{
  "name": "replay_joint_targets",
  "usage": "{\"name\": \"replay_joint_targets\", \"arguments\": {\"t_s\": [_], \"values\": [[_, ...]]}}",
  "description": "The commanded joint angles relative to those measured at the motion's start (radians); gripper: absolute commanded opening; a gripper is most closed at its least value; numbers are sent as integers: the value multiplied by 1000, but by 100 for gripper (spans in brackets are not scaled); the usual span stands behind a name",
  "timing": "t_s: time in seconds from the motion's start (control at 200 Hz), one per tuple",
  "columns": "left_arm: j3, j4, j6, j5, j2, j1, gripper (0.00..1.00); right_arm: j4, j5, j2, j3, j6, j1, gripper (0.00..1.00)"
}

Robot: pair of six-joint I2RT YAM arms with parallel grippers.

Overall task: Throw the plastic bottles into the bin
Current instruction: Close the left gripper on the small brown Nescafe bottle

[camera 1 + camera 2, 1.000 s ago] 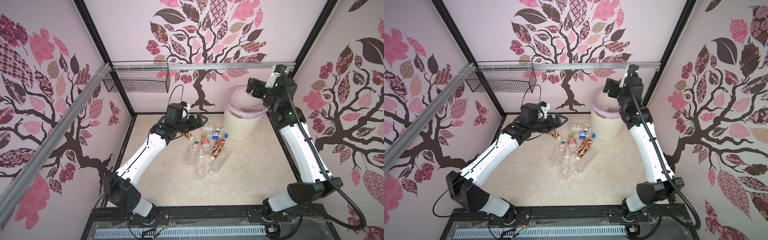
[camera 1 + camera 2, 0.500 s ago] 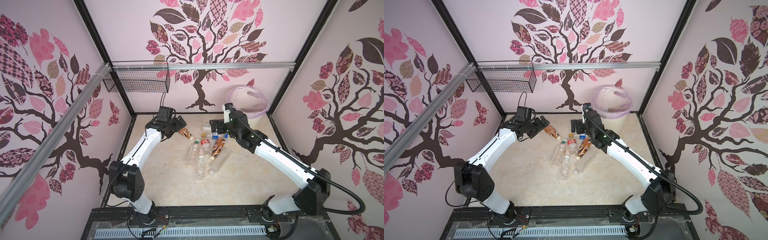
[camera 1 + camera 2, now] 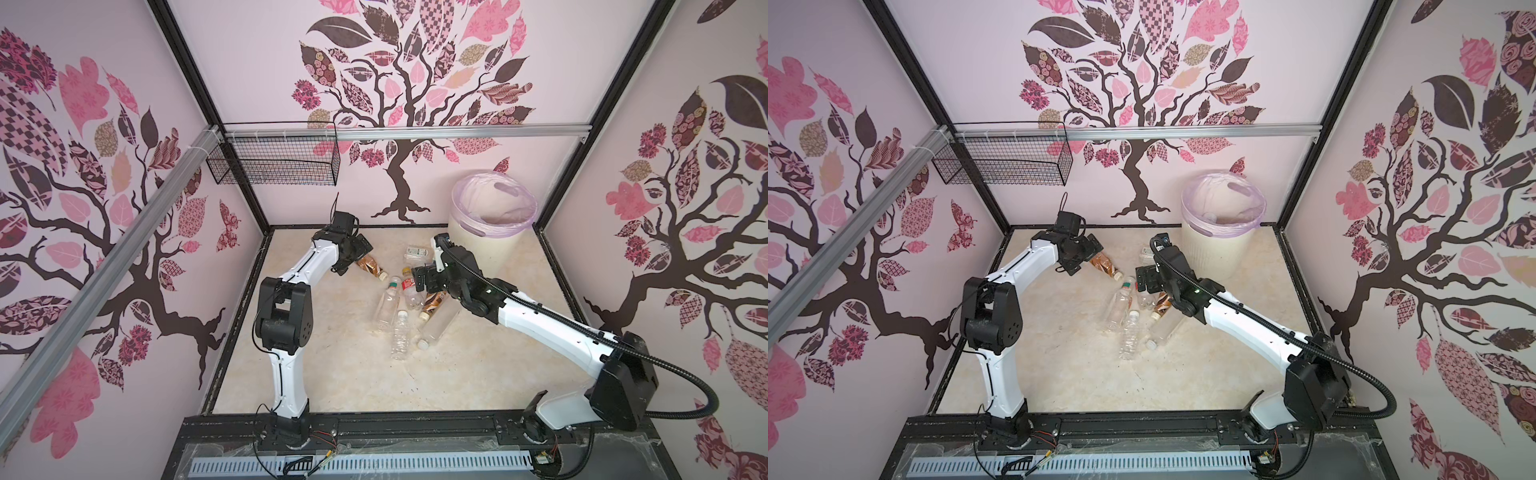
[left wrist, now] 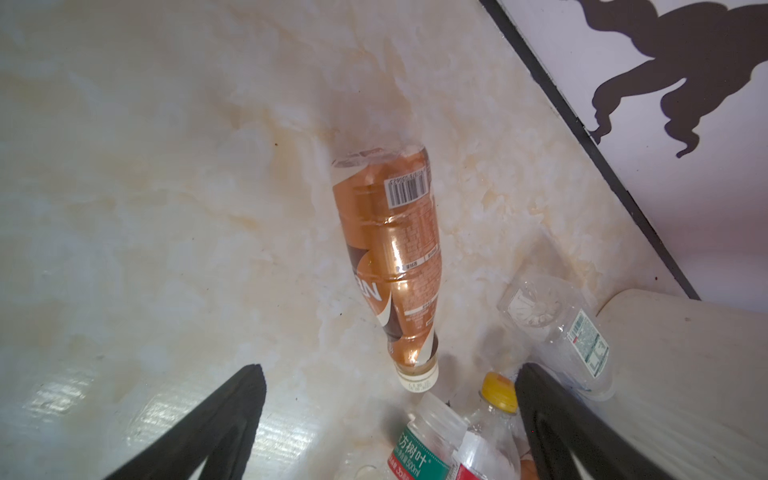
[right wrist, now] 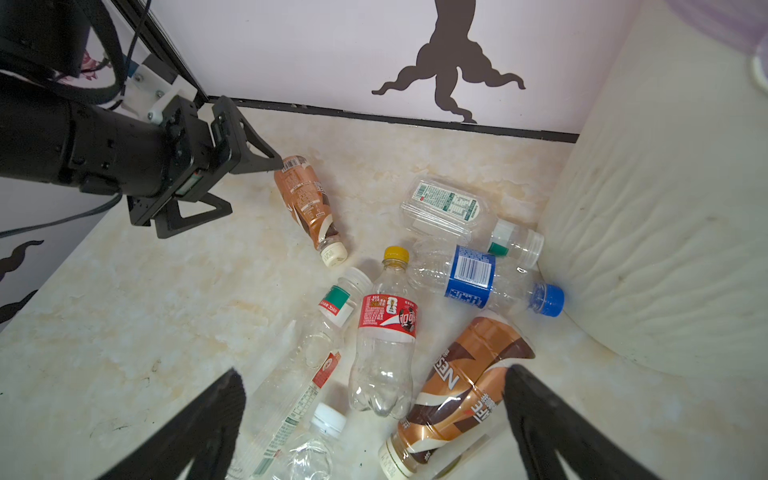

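**A:** So, which step is in hand?

**B:** A reach for a pick-up on both sides, I'd say. The left gripper [image 4: 390,369] hangs low by the brown-label bottle [image 4: 390,257], which lies on its side on the bench [image 3: 332,365], a little apart from the rest. Its fingers [image 4: 232,415] are spread wide and hold nothing. I cannot tell whether one tip brushes the bottle's base.

**A:** And the right?

**B:** The right gripper [image 5: 374,372] is over the main cluster of plastic bottles [image 3: 409,303], near the bin [image 3: 478,245]. Its fingers [image 5: 548,424] are released too, and empty. The red-label bottle [image 5: 384,345] and the coffee-coloured bottle [image 5: 457,386] both lie in the gap they frame. The blue-label bottle [image 5: 478,278] lies beyond, with its cap just beside the bin wall.

**A:** How far along?

**B:** Eight or so lie on the bench, so I judge much of the work remains. What sits inside the lilac liner is hard to make out.

**A:** What does the next move call for?

**B:** On the left, bring the fingers astride the bottle's body and close there, not on the tapering neck. On the right, settle on one bottle, because two side by side would likely slip apart. Then lift clear of the rim and let go above the opening.
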Motion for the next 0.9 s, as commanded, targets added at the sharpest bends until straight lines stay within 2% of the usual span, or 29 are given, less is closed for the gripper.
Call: {"name": "replay_joint_targets", "arguments": {"t_s": [0.0,0.25,0.58,0.64,0.895], "values": [[69,12,-25,-29,53,3,98,37,-2,-39,-13,5,3,99],[175,-3,-51,-3,174,13,98,51,0,-34,-23,-3,3,100],[205,47,-106,12,249,25,98,66,-9,-19,-44,-1,1,99],[205,55,-107,36,263,35,96,70,-5,-22,-49,-2,3,99],[204,48,-95,-6,286,38,87,78,-2,-33,-72,-4,2,100]]}}
